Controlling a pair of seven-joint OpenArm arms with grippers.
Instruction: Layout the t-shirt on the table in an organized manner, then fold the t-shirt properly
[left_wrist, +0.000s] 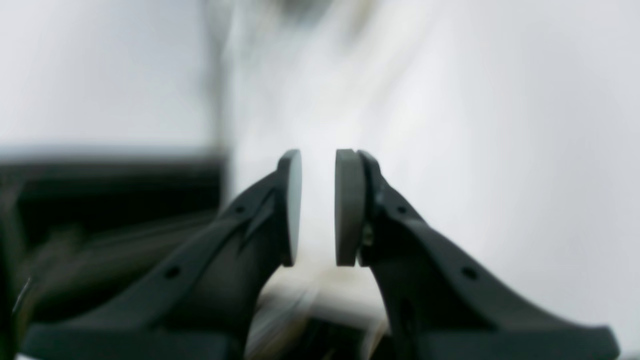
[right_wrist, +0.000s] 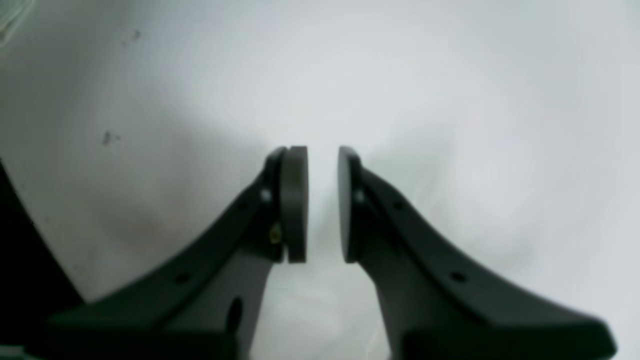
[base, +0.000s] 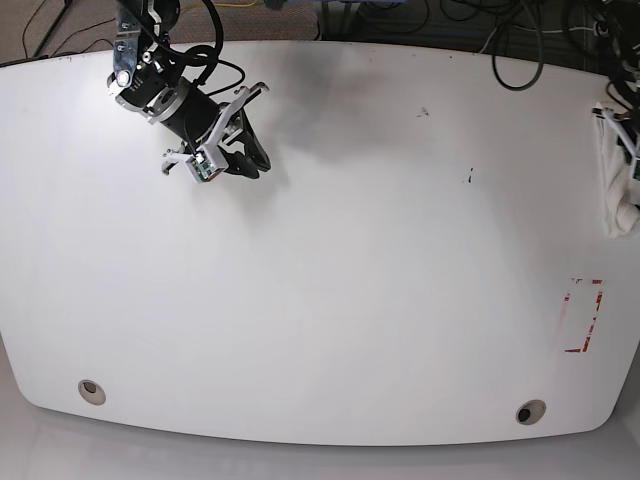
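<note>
The table (base: 330, 300) fills the base view, white & mostly bare; two grommet holes (base: 91, 391) sit near the front edge, and a red-and-white tape mark (base: 583, 316) lies at the right. The t-shirt (base: 615, 185) is seen only as a bunched white mass at the far-right edge of the table, partly cut off by the frame, so its orientation can't be told. The right gripper (base: 240, 140) hangs over the far-left part of the table, well apart from the shirt; its pads (right_wrist: 295, 205) are seen a narrow gap apart w/ nothing between them. The left gripper (left_wrist: 318, 207) is partly seen at the far-right edge of the base view; in the blurred left wrist view its pads are likewise slightly parted & empty, w/ white cloth-like blur behind. The step in hand is judged to be fetching the shirt, so jaws should be opened wider before approach, one cloth layer pinched at an edge, and the shirt dragged toward centre before spreading.
</note>
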